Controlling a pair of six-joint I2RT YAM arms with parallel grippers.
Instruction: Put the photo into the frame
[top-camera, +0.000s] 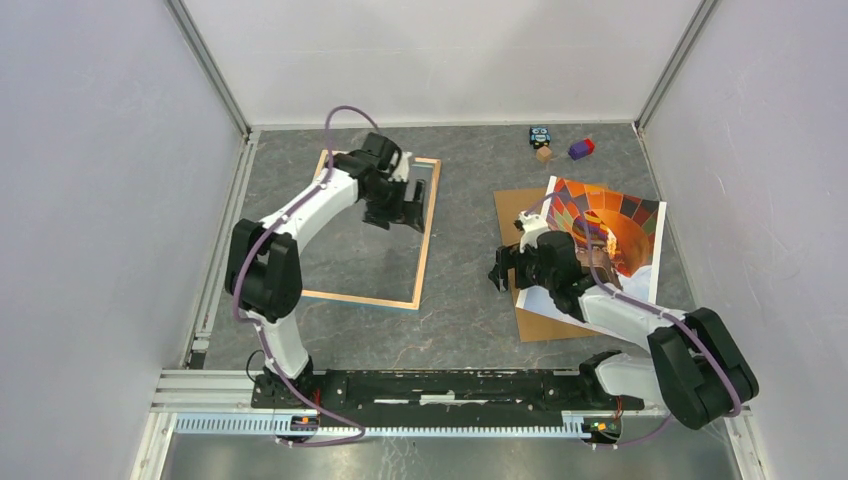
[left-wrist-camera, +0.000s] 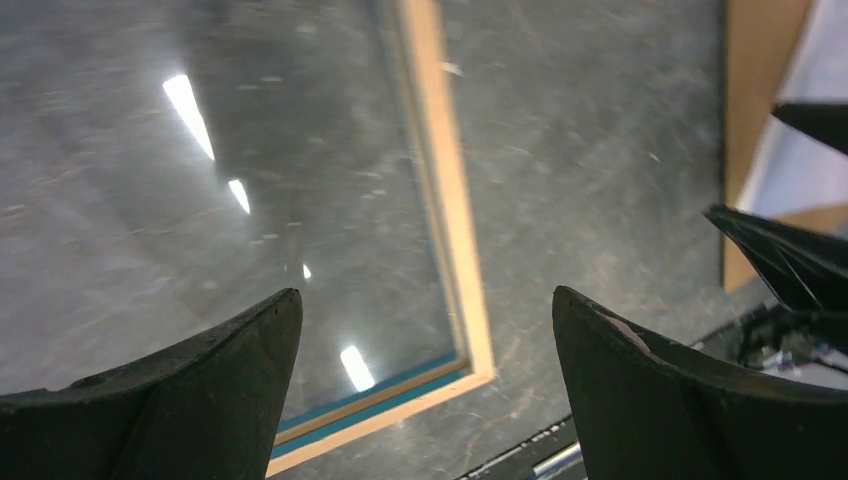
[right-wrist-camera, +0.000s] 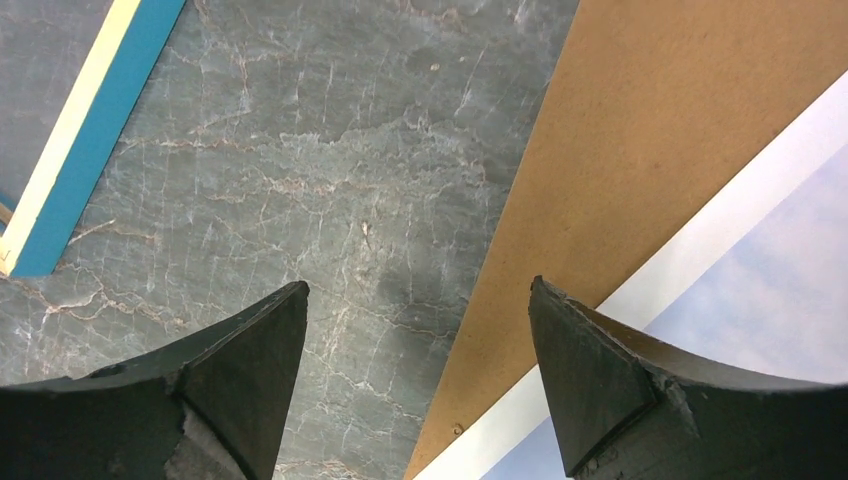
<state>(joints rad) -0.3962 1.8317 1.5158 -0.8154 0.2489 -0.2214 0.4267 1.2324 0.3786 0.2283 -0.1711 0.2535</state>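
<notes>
The frame (top-camera: 428, 230) lies flat on the left of the table, pale wood side up, glass inside; its near right corner shows in the left wrist view (left-wrist-camera: 470, 330), a blue-edged corner in the right wrist view (right-wrist-camera: 90, 150). The photo (top-camera: 610, 235), orange-red fading to pale white-blue, lies on the right, partly over a brown hardboard sheet (top-camera: 515, 215). My left gripper (top-camera: 395, 215) is open and empty above the frame's right side (left-wrist-camera: 425, 300). My right gripper (top-camera: 503, 272) is open and empty over the hardboard's left edge (right-wrist-camera: 418, 300); the photo's pale edge (right-wrist-camera: 760, 250) lies by its right finger.
The hardboard sheet (right-wrist-camera: 640, 140) sticks out from under the photo toward the frame. A small toy car (top-camera: 540, 135), a wooden piece (top-camera: 543, 154) and a purple-red block (top-camera: 581, 148) lie at the back right. Walls stand close on both sides.
</notes>
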